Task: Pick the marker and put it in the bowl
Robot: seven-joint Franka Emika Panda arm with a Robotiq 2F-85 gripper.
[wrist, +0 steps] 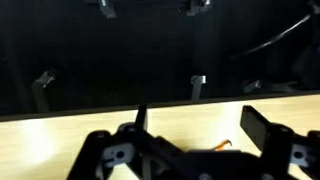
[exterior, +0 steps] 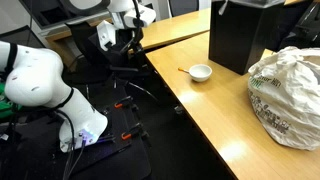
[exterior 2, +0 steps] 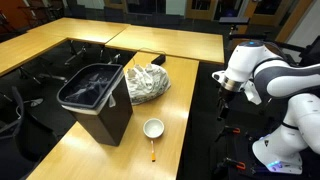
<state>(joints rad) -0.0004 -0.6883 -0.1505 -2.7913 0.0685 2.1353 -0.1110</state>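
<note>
The marker point(exterior 2: 153, 152) lies on the table point(exterior 2: 90, 150) just beside the empty bowl point(exterior 2: 153, 128), the hand point(wrist: 198, 125) released

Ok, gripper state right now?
Gripper: open, holding nothing. The marker lies next to the bowl, not grasped.

White arm point(exterior 2: 265, 72) in a high bend, pincer point(wrist: 198, 128) downward, jaws wide apart.
</note>
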